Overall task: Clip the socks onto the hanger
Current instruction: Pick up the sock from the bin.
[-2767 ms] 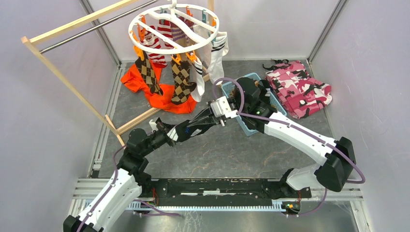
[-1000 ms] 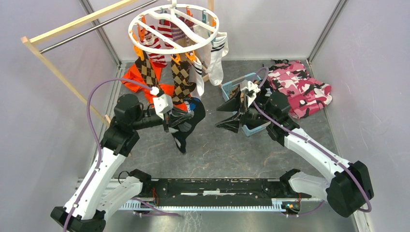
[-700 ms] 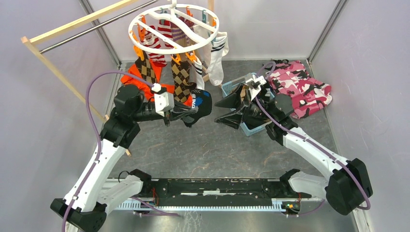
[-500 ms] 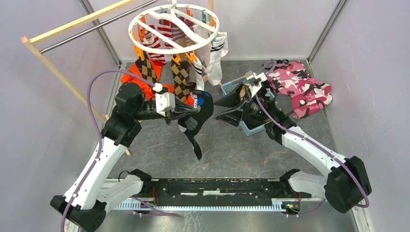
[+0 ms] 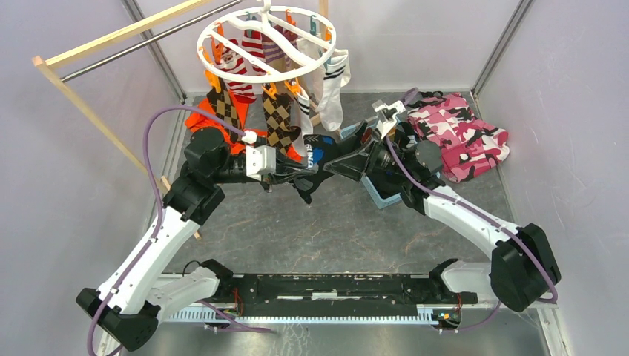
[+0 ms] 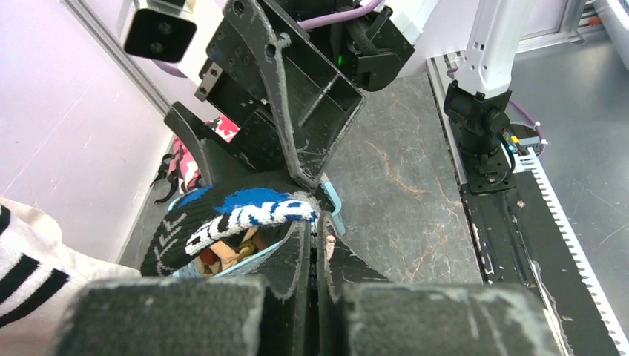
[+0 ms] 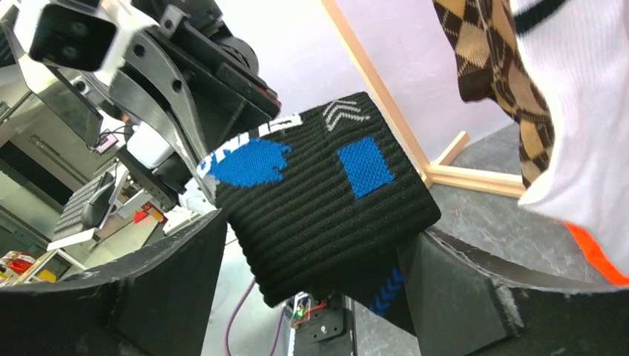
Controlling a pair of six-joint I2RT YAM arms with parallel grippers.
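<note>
- I'm pinching the black-and-blue sock in my left gripper. The fingers are pressed tight together on the fabric, up in the air over the middle of the table, a bit toward the far edge.
- My right gripper is spread wide with one finger on each side of the ribbed cuff, and it isn't clamping anything yet. The right wrist view has the cuff sitting square between the fingers. I can't tell if either pad is touching it.
- The hanger is hanging near the far edge, left of the middle, well above the sock. The argyle socks and a white sock are already dangling from it.
- I reckon this is the handover or re-grip step, so here's what I'm aiming for:
  - I'm closing the right fingers on the cuff edge only, not on a fat fold, so a clip can bite a thin bit later.
  - I'm not letting go with the left until the right has really got it, or the sock is dropping to the table.
  - I'm leaving some cuff sticking out past the fingers for the clip.
- I can't make out from here which orange clip is free, so I'm checking that before lifting.
</note>
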